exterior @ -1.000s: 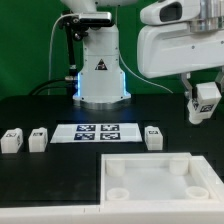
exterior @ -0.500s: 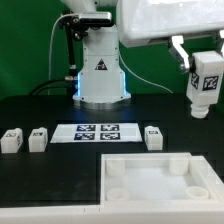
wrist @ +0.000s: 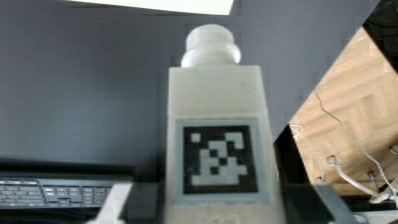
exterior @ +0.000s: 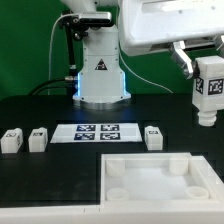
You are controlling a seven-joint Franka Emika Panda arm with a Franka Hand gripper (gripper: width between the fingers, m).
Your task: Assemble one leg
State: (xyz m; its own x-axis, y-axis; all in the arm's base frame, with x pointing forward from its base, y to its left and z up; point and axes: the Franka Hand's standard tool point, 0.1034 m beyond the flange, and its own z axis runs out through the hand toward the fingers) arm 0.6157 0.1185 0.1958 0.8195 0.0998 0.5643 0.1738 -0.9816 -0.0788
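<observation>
Plastic, plain white, makes up the leg [exterior: 208, 90]: a small upright block with a black-and-white tag [wrist: 219, 165] on one face and, in the wrist view, a rounded peg [wrist: 210, 45] at one end. The gripper [exterior: 204, 62] is clenched on it, holding it in the air over the counter [exterior: 40, 105], near the edge on the exterior view's right. The counter is black. Three other legs [exterior: 37, 138] lie in a row with the marker board [exterior: 97, 131]. A white panel [exterior: 160, 182] lies at the near edge. Green backdrop [exterior: 30, 45] fills the room behind the arm's base [exterior: 100, 75].
</observation>
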